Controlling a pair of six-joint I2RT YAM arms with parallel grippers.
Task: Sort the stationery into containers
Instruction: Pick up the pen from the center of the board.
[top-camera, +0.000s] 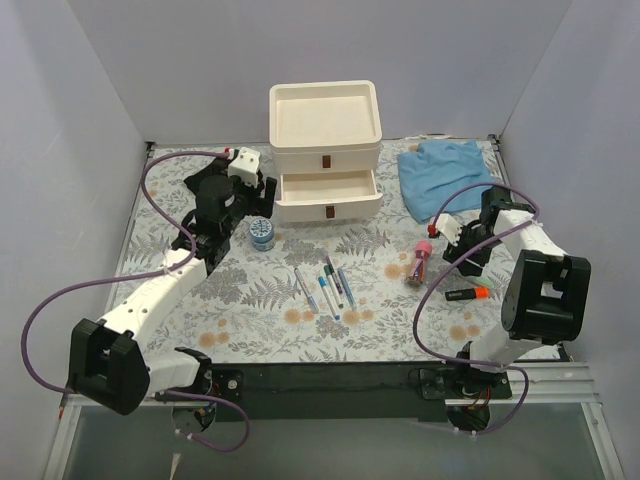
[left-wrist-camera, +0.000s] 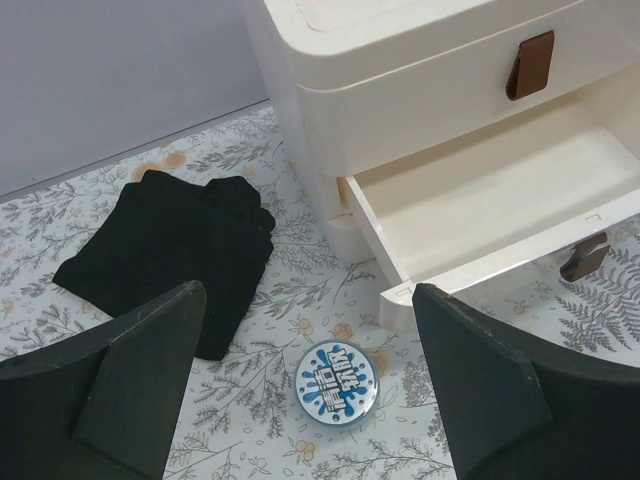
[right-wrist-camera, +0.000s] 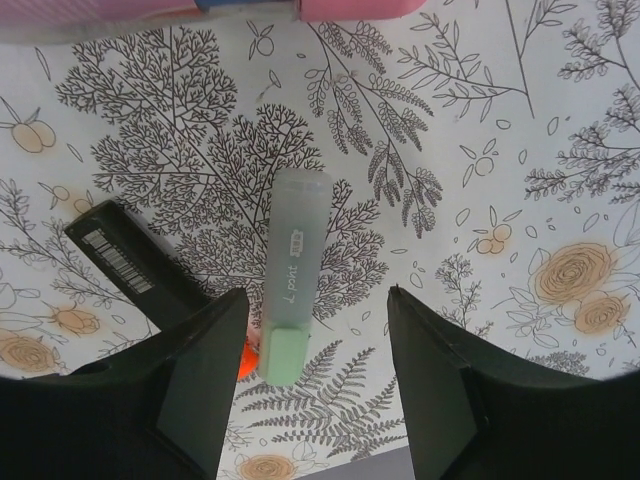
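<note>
The cream organiser (top-camera: 325, 120) stands at the back with its bottom drawer (top-camera: 328, 190) pulled open and empty, also in the left wrist view (left-wrist-camera: 500, 190). The small blue round tub (top-camera: 262, 232) stands on the mat just left of that drawer. My left gripper (top-camera: 243, 208) is open above it, and the tub (left-wrist-camera: 337, 383) shows low between the fingers. Several pens (top-camera: 322, 285) lie mid-table. The pink-capped tube (top-camera: 420, 262) and the black marker with orange end (top-camera: 467, 294) lie at the right. My right gripper (top-camera: 474, 256) is open, straddling a pale green marker (right-wrist-camera: 297, 260).
A black cloth (left-wrist-camera: 170, 250) lies left of the organiser, behind the tub. A blue cloth (top-camera: 445, 175) lies at the back right. The black marker (right-wrist-camera: 130, 265) lies beside the right gripper's left finger. Grey walls close in the left, right and back.
</note>
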